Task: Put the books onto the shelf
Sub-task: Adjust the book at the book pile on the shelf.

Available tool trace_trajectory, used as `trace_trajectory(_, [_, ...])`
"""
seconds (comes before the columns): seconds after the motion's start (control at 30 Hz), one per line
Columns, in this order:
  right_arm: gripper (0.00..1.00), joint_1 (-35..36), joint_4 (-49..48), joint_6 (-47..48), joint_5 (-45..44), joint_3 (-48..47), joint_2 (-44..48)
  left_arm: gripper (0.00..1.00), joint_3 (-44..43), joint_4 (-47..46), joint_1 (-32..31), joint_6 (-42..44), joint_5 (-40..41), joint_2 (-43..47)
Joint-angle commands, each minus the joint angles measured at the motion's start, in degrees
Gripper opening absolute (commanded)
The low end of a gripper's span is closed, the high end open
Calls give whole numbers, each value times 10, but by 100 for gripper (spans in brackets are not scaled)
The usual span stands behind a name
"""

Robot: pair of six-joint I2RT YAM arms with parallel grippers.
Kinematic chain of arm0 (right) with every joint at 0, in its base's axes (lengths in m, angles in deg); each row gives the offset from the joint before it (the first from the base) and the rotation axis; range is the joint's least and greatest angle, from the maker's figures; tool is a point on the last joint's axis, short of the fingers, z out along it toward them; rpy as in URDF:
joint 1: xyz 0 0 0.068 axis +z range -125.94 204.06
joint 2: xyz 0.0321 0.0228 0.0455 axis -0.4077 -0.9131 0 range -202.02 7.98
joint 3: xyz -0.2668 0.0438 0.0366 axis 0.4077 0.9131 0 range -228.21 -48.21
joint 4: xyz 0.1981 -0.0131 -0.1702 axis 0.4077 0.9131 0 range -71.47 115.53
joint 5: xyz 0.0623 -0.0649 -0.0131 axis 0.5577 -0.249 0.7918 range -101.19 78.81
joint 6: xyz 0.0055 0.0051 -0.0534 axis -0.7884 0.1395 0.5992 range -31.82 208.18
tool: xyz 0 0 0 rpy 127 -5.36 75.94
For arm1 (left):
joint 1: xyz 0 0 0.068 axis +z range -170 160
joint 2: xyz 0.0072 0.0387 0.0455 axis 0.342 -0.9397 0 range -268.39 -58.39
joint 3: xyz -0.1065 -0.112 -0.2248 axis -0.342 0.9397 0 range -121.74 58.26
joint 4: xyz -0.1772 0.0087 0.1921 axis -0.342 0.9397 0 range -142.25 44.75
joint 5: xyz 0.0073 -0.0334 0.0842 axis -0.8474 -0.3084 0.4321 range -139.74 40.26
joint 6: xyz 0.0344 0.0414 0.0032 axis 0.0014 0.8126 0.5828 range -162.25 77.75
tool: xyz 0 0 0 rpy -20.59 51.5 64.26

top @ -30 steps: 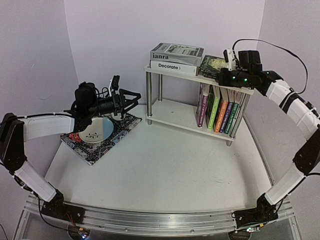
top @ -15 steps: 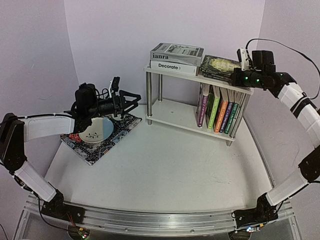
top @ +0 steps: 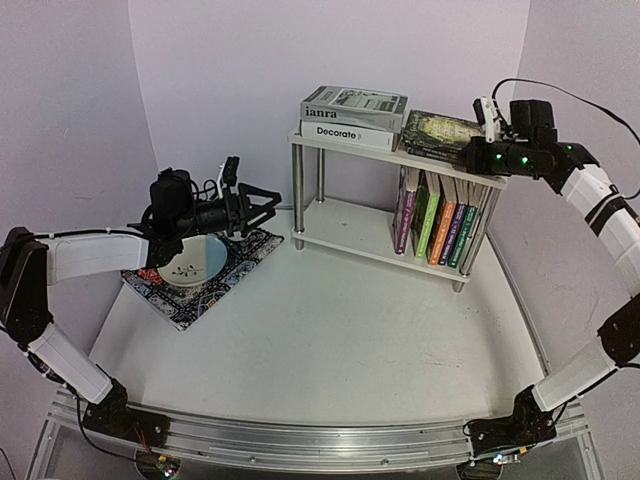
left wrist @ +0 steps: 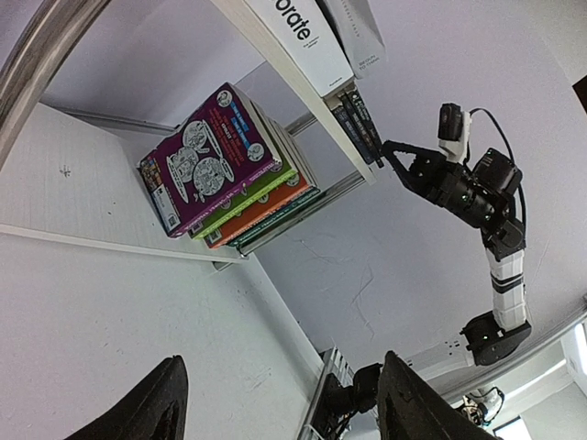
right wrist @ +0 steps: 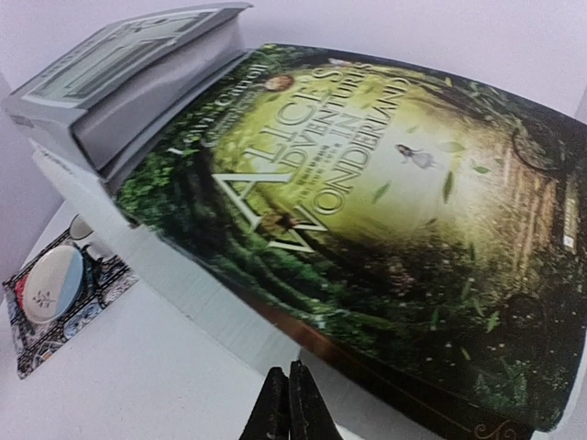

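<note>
The shelf (top: pixel 345 218) stands at the back of the table. Two large grey-white books (top: pixel 352 108) lie stacked on the left of its top board. Beside them lies a dark green Alice in Wonderland book (top: pixel 438 133) on another dark book. Several colourful books (top: pixel 440 228) stand upright on the lower board, the purple one (left wrist: pixel 215 156) outermost. My right gripper (top: pixel 468 158) is shut and holds nothing. Its tips (right wrist: pixel 289 408) hover just off the front edge of the Alice book (right wrist: pixel 367 202). My left gripper (top: pixel 272 203) is open and empty, above the placemat, pointing at the shelf (left wrist: pixel 275 41).
A pale bowl (top: pixel 195 262) sits on a black-and-white patterned placemat (top: pixel 240 262) at the left, under my left arm. Walls close in behind and beside the shelf. A metal rail (top: pixel 300 440) runs along the near edge.
My right gripper has drawn back to the right off the shelf top, uncovering the Alice book lying there. The left arm has barely shifted.
</note>
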Motion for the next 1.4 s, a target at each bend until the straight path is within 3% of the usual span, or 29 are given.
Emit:
trace_trajectory(0.0, [5, 0, 0, -29, 121, -13, 36, 73, 22, -7, 4, 17, 11, 42])
trace_trajectory(0.1, [2, 3, 4, -57, 126, 14, 52, 73, 38, -2, 4, 31, 24, 57])
trace_trajectory(0.23, [9, 28, -7, -58, 103, 69, 95, 73, 60, 3, 5, 47, 39, 69])
trace_trajectory(0.37, [10, 68, -42, -57, 72, 133, 143, 73, 81, 5, 4, 55, 58, 72])
trace_trajectory(0.47, [20, 97, -51, -56, 69, 180, 162, 73, 94, 4, 4, 61, 78, 69])
trace_trajectory(0.77, [36, 111, -131, -101, 75, 386, 239, 72, 66, 5, -25, 73, 125, -21])
trace_trajectory(0.93, [71, 110, -170, -126, 49, 483, 278, 71, 16, 5, -51, 67, 142, -96])
trace_trajectory(1.0, [94, 110, -170, -138, 27, 508, 292, 71, -6, 5, -57, 61, 149, -123])
trace_trajectory(1.03, [98, 110, -170, -153, 3, 521, 301, 71, -15, 5, -59, 58, 153, -135])
trace_trajectory(1.27, [98, 110, -184, -200, -41, 610, 367, 73, -73, 4, -70, 44, 184, -200])
trace_trajectory(1.37, [98, 111, -176, -195, -19, 622, 364, 82, -97, 3, -71, 26, 196, -227])
